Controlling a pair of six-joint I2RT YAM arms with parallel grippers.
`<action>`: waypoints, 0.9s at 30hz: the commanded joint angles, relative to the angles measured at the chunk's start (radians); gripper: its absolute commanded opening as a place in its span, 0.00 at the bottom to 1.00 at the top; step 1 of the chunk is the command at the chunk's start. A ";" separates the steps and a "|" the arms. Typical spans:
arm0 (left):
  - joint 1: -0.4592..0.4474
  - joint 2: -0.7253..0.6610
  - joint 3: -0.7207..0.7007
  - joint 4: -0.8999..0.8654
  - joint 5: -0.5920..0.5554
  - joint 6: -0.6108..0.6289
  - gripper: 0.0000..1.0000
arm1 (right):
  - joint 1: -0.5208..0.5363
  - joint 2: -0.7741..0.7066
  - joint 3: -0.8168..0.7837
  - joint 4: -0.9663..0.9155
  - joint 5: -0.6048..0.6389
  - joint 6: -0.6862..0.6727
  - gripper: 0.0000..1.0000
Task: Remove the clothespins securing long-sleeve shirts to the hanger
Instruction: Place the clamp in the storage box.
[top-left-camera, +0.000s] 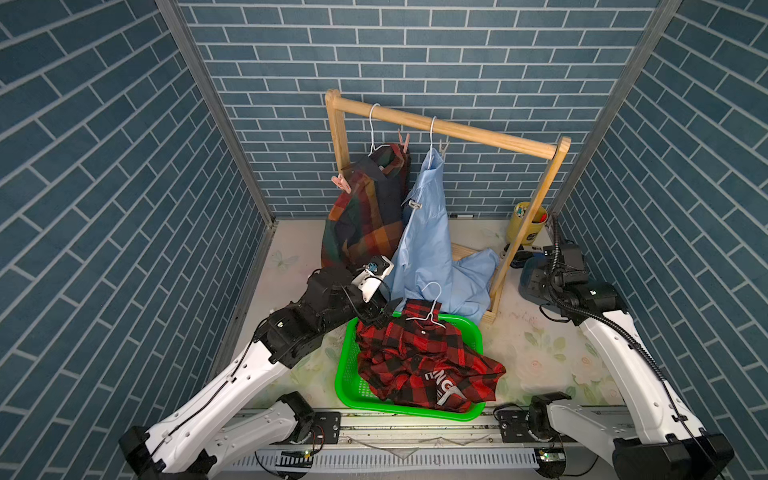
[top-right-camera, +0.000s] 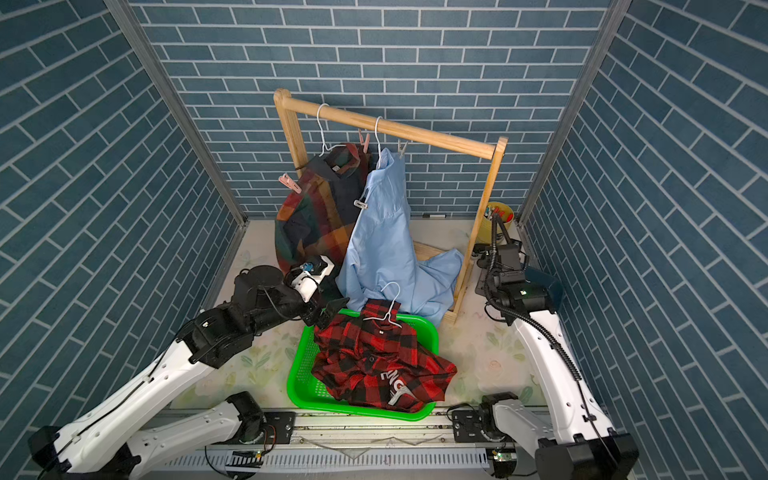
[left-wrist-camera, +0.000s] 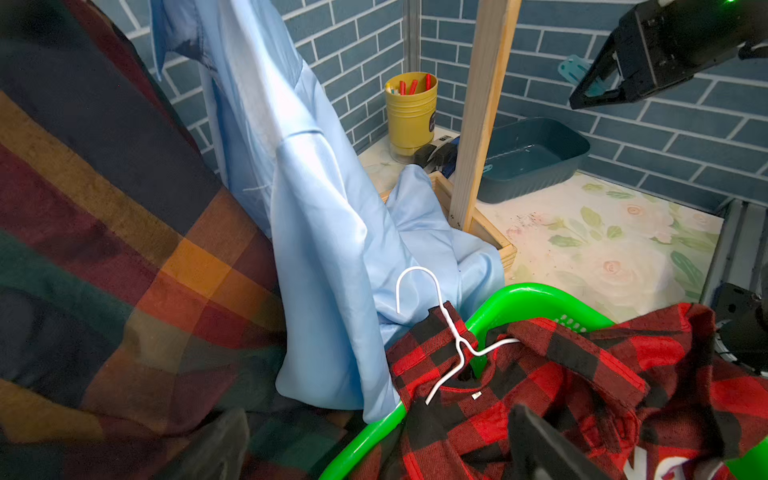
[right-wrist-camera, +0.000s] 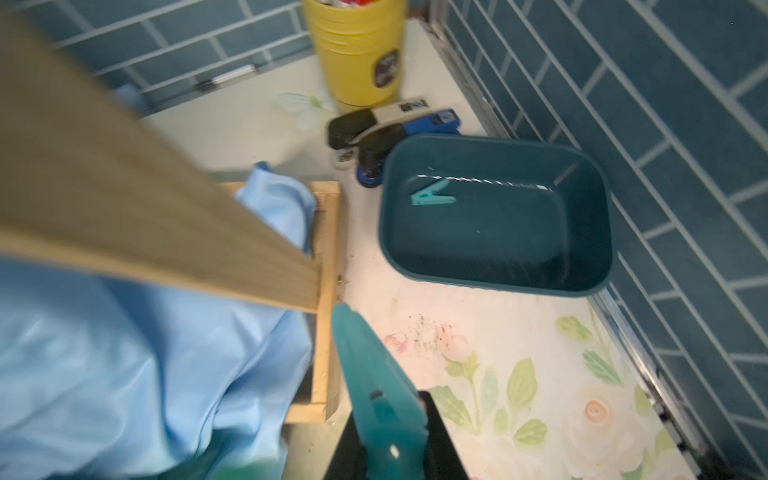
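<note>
Teal plastic showed between the jaws of the right tool (left-wrist-camera: 595, 89): it was pinching a teal clothespin (right-wrist-camera: 374, 382), held in the air above the floral surface (right-wrist-camera: 519, 340), near the dark teal bin (right-wrist-camera: 598, 232) but not yet over it. A second teal clothespin (right-wrist-camera: 432, 195) already lay inside that bin. We judged the step in hand to be the drop-off. The next move called for carrying the peg over the bin's rim and spreading the jaws there.

The left tool (top-left-camera: 384, 309) stood spread wide and empty at the collar end of the red check shirt (top-left-camera: 419, 361), which lay heaped with its white wire hanger (top-left-camera: 432, 309) in the green basket (top-left-camera: 345, 374). We saw no peg on it.

Work remained on the wooden rack (top-left-camera: 457, 129). The plaid shirt (top-left-camera: 365, 212) carried two pink clothespins (top-left-camera: 341, 183), and the light blue shirt (top-left-camera: 428, 245) two pale clothespins (top-left-camera: 413, 204).

For room, the right tool had the rack's upright post close beside it and the side wall beyond the bin, whose mouth was open from above. A yellow cup (right-wrist-camera: 357, 54) and small clutter sat by one corner of the bin, so we thought a straight descent safest. The left tool had the basket rim beneath it and the hanging shirt hems just behind.
</note>
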 joint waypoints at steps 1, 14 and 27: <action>0.010 -0.023 -0.026 0.042 0.007 -0.053 1.00 | -0.126 0.063 -0.048 0.087 -0.079 0.145 0.00; 0.013 -0.084 -0.143 0.123 0.124 -0.056 1.00 | -0.341 0.488 0.081 0.263 -0.176 0.221 0.00; 0.005 -0.085 -0.151 0.124 0.151 -0.044 1.00 | -0.371 0.624 0.111 0.332 -0.251 0.268 0.35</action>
